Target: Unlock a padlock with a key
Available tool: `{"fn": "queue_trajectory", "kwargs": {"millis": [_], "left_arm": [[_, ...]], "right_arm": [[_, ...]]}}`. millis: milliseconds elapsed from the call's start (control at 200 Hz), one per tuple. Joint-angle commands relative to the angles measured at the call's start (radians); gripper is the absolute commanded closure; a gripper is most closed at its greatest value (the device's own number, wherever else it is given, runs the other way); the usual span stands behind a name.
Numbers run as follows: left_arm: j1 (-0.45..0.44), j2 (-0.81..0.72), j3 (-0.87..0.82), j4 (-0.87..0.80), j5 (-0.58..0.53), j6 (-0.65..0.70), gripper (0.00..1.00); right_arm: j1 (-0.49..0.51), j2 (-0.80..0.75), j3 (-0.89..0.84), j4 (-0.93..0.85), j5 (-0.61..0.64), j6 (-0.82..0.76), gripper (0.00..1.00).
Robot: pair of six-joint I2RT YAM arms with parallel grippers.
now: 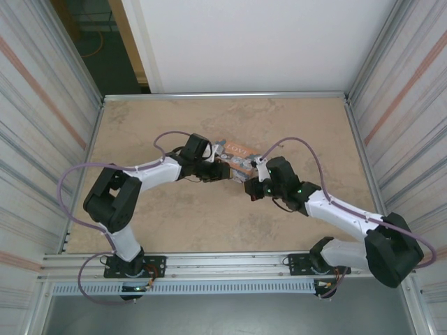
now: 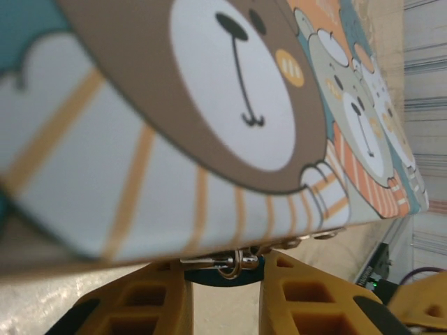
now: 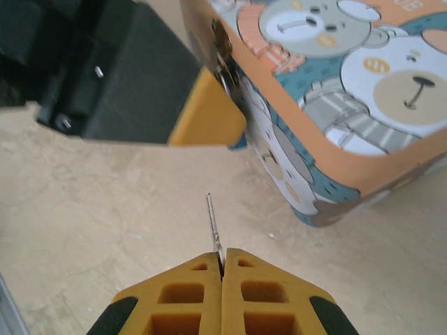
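Note:
The padlock (image 2: 223,277) is a small dark teal body with a silvery shackle, hanging from the clasp under the edge of the bear-print box (image 2: 209,105). My left gripper (image 2: 225,267) has its yellow fingers closed on the lock body from both sides. A sliver of the padlock (image 3: 241,144) shows beside the left finger (image 3: 206,115) at the box's metal clasp. My right gripper (image 3: 223,255) is shut on a thin silver key (image 3: 213,220), whose tip points toward the lock with a gap between them. From above, the left gripper (image 1: 222,169) and right gripper (image 1: 249,187) meet beside the box (image 1: 236,150).
The box stands mid-table on the beige tabletop (image 1: 174,216), with open surface in front of it and to both sides. Metal rails (image 1: 223,94) border the table, and striped walls stand left and right.

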Motion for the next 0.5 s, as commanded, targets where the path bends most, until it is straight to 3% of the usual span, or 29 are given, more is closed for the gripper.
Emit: {"fn": "queue_trajectory", "kwargs": {"millis": [0, 496], "left_arm": [[-0.009, -0.056, 0.04, -0.013, 0.067, -0.046, 0.88], [-0.027, -0.076, 0.031, 0.001, 0.061, -0.142, 0.88]], "right_arm": [[0.046, -0.047, -0.045, 0.023, 0.102, -0.034, 1.0], [0.229, -0.026, -0.149, 0.185, 0.399, -0.025, 1.0]]}}
